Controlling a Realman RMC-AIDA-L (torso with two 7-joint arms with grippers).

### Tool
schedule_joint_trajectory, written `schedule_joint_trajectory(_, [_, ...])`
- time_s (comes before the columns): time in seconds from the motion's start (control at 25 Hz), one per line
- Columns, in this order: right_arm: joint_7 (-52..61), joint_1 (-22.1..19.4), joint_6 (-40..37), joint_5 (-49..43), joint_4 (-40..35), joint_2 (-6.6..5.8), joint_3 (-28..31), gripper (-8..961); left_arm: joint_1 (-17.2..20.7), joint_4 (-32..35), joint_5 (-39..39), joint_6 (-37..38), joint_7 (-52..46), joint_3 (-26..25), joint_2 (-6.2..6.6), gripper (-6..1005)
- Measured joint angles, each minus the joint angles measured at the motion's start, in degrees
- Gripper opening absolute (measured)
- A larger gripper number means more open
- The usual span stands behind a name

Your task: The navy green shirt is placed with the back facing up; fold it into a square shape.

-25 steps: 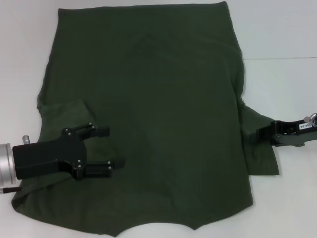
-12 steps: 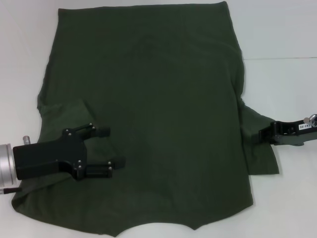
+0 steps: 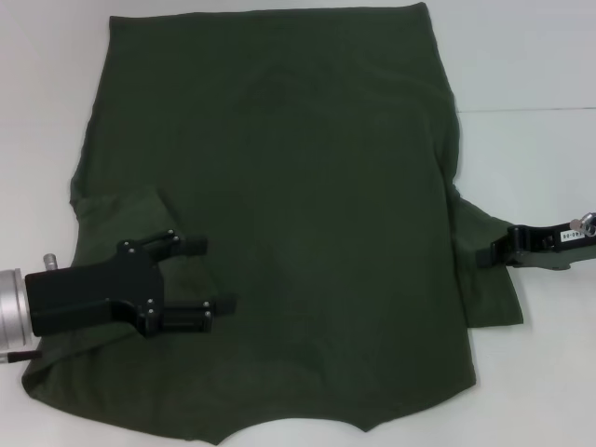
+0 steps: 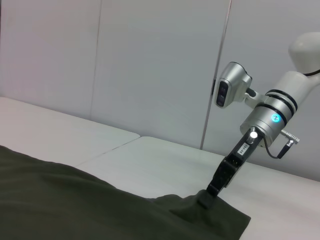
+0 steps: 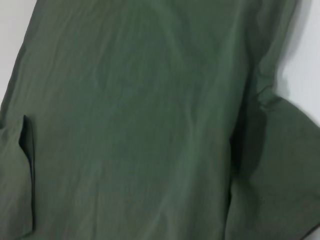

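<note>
The navy green shirt (image 3: 298,186) lies spread flat on the white table, plain side up, and it also fills the right wrist view (image 5: 150,120). Its left sleeve is folded inward onto the body. My left gripper (image 3: 207,275) hovers open over that folded sleeve, with nothing between its fingers. My right gripper (image 3: 482,254) is at the right sleeve (image 3: 489,279). In the left wrist view the right gripper (image 4: 207,192) pinches the sleeve edge, and the cloth (image 4: 190,210) rises in a small peak there.
The white table (image 3: 531,168) shows a seam line on the right side. Bare table surface lies to the right of the shirt and along the far edge. White wall panels (image 4: 150,65) stand behind the table.
The right gripper's wrist has shifted slightly and tilted at the right sleeve. The sleeve's edge moved a little with it. The left gripper has stayed put.
</note>
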Motion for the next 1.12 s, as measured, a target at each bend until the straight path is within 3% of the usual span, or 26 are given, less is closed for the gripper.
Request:
schedule_joint_trajectory(0.36, [-0.09, 0.44, -0.86, 0.0, -0.45, -0.11, -0.14, 35, -0.01, -0.04, -0.02, -0.3, -0.04, 0.0, 0.0, 952])
schedule_joint_trajectory(1.12, [-0.96, -0.07, -9.23, -1.44, -6.67, -4.13, -0.68, 32, -0.01, 0.31, -0.02, 0.06, -1.04, 0.01, 0.07, 952])
